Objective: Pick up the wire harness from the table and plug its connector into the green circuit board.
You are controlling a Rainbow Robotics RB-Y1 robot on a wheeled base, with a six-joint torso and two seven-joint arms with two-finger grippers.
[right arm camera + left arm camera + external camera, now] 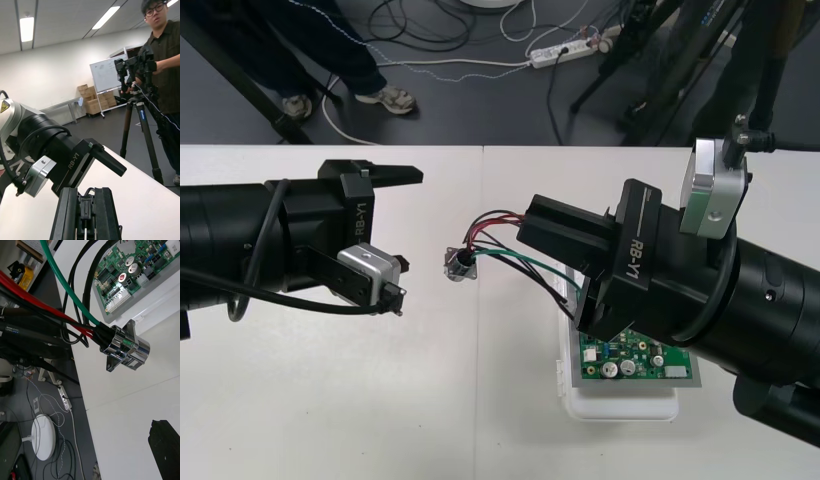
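The right gripper (532, 228) is clamping its fingers together on the harness (505, 255), pinching the black plug (86, 212) and holding it up off the table (330, 400). The harness is stretching left to right, and its metal socket (460, 263) is pointing left toward the left gripper (410, 235), whose fingers are standing apart and touching nothing. There is one harness and one green board (635, 360) on one white base (620, 408), sitting near right under the right arm. Dark floor (480, 110) with cables (430, 40) is showing past the table's far edge.
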